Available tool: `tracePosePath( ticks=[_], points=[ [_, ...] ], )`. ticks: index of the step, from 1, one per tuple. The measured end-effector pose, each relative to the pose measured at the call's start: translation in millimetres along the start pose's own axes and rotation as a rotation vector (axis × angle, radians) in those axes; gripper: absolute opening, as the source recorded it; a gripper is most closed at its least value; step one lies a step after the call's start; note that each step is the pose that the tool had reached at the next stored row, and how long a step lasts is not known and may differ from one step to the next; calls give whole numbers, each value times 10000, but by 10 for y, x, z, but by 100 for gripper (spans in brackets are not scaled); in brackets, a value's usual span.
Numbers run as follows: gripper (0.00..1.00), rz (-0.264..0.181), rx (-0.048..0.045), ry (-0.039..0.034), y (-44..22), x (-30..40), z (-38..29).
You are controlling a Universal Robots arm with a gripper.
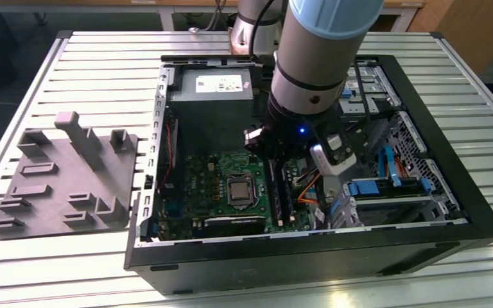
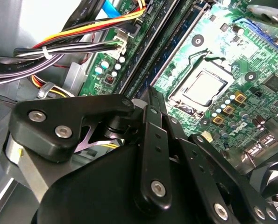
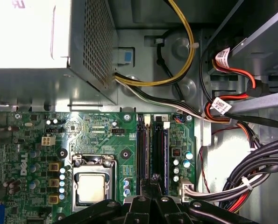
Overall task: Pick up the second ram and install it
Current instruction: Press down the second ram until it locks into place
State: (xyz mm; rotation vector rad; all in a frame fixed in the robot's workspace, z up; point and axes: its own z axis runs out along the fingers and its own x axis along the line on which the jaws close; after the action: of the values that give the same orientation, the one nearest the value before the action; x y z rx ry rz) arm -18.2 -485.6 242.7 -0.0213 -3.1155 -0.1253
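My gripper (image 1: 274, 168) is down inside the open computer case, over the motherboard (image 3: 96, 140). In both wrist views its black fingers (image 3: 150, 186) are shut together with no gap. The tips (image 2: 149, 93) are right over the long black slot rails (image 3: 153, 149) beside the processor socket (image 3: 93, 185). Nothing sticks out from between the fingers. A thin greenish board edge (image 2: 178, 39) runs along one rail. I cannot tell whether it is the second ram or whether the tips touch it.
The grey power supply (image 1: 212, 83) fills the case's far left corner. Bundled cables (image 3: 251, 172) and a drive cage (image 1: 384, 189) crowd the exterior view's right of the slots. A grey moulded tray (image 1: 58, 183) lies on the slatted table at the exterior view's left.
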Motion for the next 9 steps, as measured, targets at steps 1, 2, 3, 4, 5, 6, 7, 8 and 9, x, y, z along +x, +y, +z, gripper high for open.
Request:
tracePosePath(
  ticks=[1, 2, 3, 4, 5, 6, 7, 8, 9],
  points=[
    [11, 0, 0, 0, 2, 0, 0],
    [11, 0, -1, 0, 4, 0, 1],
    [11, 0, -1, 0, 6, 0, 1],
    [11, 0, 0, 0, 8, 0, 1],
    [11, 0, -1, -1, 10, 0, 1],
    [11, 0, -1, 0, 13, 0, 1],
    [11, 0, -1, -1, 15, 0, 1],
    [11, 0, 0, 0, 18, 0, 1],
    [11, 0, -1, 0, 21, 0, 2]
  ],
)
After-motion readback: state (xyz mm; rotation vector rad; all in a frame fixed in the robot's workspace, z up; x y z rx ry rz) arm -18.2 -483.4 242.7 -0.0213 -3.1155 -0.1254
